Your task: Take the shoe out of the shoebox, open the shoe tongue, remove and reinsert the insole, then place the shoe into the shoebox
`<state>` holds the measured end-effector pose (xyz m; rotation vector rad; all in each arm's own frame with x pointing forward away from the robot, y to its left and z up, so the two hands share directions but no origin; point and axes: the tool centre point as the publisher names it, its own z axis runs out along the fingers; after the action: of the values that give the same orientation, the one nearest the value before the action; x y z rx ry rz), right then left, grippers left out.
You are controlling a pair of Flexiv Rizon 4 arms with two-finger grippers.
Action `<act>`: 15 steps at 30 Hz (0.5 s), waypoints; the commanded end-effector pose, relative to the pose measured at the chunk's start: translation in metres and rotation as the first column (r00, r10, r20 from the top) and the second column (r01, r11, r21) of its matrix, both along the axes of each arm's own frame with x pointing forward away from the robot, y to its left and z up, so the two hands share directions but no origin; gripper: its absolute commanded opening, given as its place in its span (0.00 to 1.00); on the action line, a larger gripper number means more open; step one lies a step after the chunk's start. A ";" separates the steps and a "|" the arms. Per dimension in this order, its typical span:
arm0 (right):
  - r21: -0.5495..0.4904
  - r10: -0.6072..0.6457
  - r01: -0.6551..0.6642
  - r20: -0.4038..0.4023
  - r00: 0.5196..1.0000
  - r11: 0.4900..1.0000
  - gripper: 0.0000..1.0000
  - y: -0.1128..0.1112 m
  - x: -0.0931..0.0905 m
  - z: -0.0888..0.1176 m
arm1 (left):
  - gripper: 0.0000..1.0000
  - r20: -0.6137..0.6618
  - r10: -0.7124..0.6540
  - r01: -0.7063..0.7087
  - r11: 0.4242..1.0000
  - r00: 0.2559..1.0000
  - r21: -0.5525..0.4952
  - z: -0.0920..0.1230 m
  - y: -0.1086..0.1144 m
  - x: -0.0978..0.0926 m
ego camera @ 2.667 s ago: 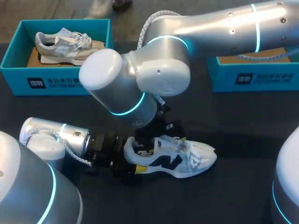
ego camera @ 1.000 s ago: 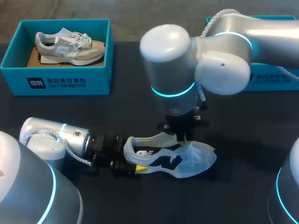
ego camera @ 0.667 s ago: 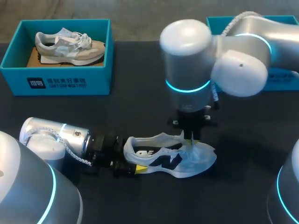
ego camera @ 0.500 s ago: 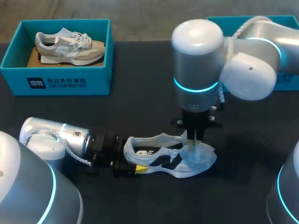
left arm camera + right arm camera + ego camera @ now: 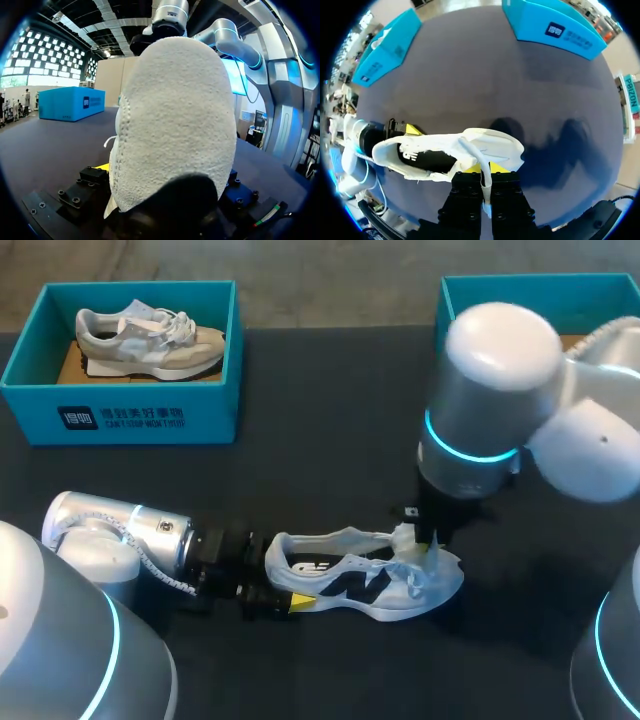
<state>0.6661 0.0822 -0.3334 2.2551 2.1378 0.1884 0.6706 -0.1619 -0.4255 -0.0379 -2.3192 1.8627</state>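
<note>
Nearest, heel of the white shoe [image 5: 365, 578] clamped between the left gripper [image 5: 272, 586] fingers. Lying on the table [image 5: 330, 450], lengthwise left to right, toe rightward. Farther on, tongue [image 5: 471, 152] pinched up between the pressed-together tips of the right gripper [image 5: 485, 169].

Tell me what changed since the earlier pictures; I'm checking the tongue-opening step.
The right end effector, open, swung rightward toward the toe, then shut on the white mesh sneaker's tongue. The left end effector stayed clamped on the heel; the sneaker did not shift.
</note>
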 end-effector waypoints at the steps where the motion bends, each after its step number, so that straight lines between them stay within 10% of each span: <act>1: 0.505 0.075 -0.106 0.081 0.994 0.857 0.00 -0.019 -0.006 -0.003 | 0.00 0.000 0.001 -0.001 1.000 1.000 -0.001 -0.003 0.002 -0.002; 15: 0.672 0.155 -0.201 0.128 0.980 0.713 0.00 -0.031 -0.006 -0.015 | 0.00 0.000 0.001 -0.001 1.000 1.000 -0.001 -0.003 0.002 -0.002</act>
<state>0.6641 0.0661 -0.3474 2.1846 2.3318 0.4953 0.6704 -0.1629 -0.4246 -0.0377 -2.3189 1.8636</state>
